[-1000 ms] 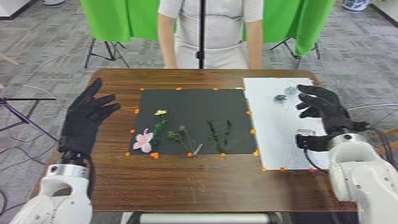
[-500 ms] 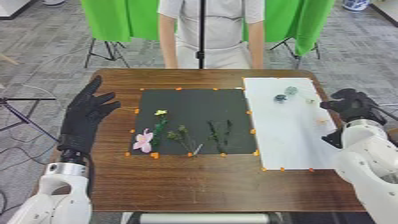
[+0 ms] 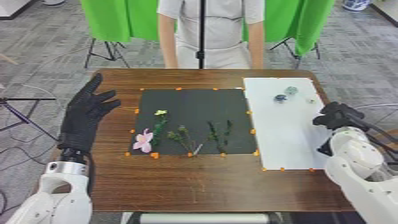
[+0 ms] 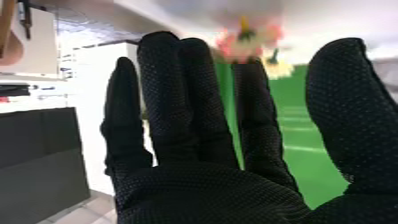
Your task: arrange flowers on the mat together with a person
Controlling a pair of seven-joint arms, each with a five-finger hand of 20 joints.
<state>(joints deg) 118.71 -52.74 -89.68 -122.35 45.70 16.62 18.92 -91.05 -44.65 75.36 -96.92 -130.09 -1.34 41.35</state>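
Note:
My left hand (image 3: 86,111) is open above the table's left edge. My right hand (image 3: 338,116) is at the right edge of the white sheet (image 3: 282,130). On the dark mat (image 3: 191,105) lie a pink flower (image 3: 143,140), a small pale yellow flower (image 3: 161,113) with a green stem, and several dark green sprigs (image 3: 218,136). Two bluish blooms (image 3: 281,98) rest on the sheet's far part. In the right wrist view, my right hand (image 4: 209,195) has straight fingers; a blurred pink flower (image 4: 238,46) and a pale yellow one (image 4: 279,69) are beyond the fingertips.
Orange markers (image 3: 155,155) line the mat and sheet. Brown table (image 3: 204,185) surface lies in front of the mat. A person (image 3: 213,35) stands at the far side, before green curtains (image 3: 114,20) and behind a thin black pole.
My right hand has moved off the white sheet's upper part toward its right edge, then slightly back inward and nearer. The left hand and the flowers on the mat look the same.

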